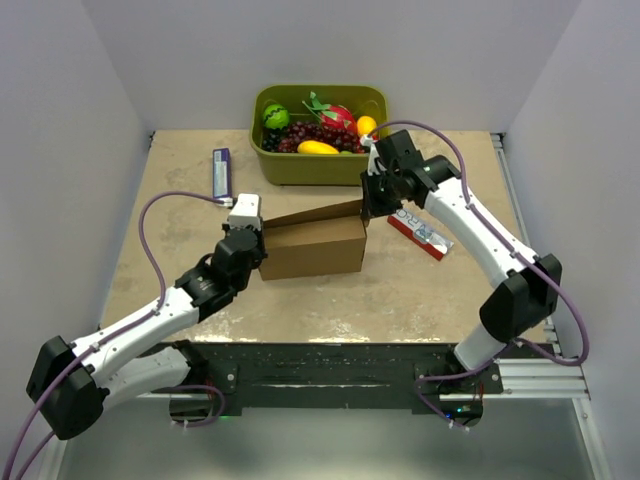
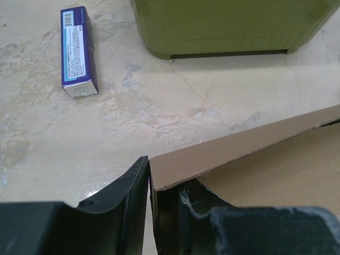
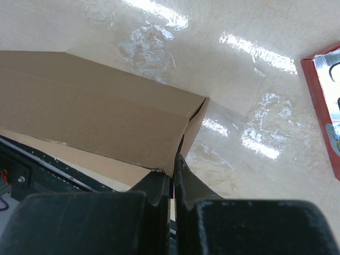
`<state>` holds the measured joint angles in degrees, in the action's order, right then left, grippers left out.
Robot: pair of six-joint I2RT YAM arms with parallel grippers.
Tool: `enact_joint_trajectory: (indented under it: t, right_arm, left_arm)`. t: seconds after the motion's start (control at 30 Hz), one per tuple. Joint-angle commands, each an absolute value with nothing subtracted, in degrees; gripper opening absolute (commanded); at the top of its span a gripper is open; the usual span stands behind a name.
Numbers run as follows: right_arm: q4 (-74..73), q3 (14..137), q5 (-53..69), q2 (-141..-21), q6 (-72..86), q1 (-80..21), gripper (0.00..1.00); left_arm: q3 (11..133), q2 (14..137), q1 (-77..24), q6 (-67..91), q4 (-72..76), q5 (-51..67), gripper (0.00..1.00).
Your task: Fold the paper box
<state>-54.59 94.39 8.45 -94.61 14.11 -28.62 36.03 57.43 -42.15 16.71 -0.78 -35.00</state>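
Top view: the paper box (image 1: 312,245) sits near the middle of the table (image 1: 400,295), brown cardboard, long side running 9 to 3 o'clock, the near front wall upright. Its rear panel is raised, rising toward the 2 o'clock corner. The left gripper (image 1: 262,250) is at the box's 9 o'clock end. In the left wrist view the left gripper (image 2: 159,180) straddles the end wall of the box (image 2: 255,159), one finger outside and one inside, gripping the cardboard between them; whether the inner pad lies flush I cannot tell. The right gripper (image 1: 365,208) is at the 2 o'clock corner of the box, on the top edge of the raised panel. In the right wrist view the right gripper (image 3: 172,172) has its fingers closed tight on the corner of that cardboard panel (image 3: 95,111), no gap showing. An olive-green tub (image 1: 320,170) of fruit stands at 12 o'clock from the box, apart from it. A purple carton (image 1: 222,172) lies flat at 10 o'clock from the box, well apart; it also shows in the left wrist view (image 2: 78,50), at 9 o'clock from the tub wall (image 2: 223,26). A red and white packet (image 1: 420,235) lies on the table at 3 o'clock from the box, near but not touching, under the right forearm; its red edge shows in the right wrist view (image 3: 321,106).
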Motion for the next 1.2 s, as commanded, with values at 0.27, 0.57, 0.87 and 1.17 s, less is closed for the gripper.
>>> enact_joint_trajectory:
  t: [0.27, 0.57, 0.87, 1.17]
  right_arm:
    - [-34.91, 72.61, 5.01, -78.85, 24.85, -37.08, 0.00]
    - [-30.32, 69.25, 4.75, -76.90, 31.20, -39.81, 0.00]
    - [-32.96, 75.58, 7.38, -77.61, 31.90, -39.81, 0.00]
    - [-31.64, 76.55, 8.70, -77.52, 33.13, -39.73, 0.00]
  left_arm:
    - [34.98, 60.03, -43.68, 16.00, -6.68, -26.28, 0.08]
    - [35.77, 60.12, -43.77, 15.64, -6.59, -25.84, 0.08]
    - [35.77, 60.21, -43.95, 15.47, -6.68, -26.28, 0.08]
    - [35.77, 60.56, -44.03, 15.29, -6.68, -26.37, 0.08]
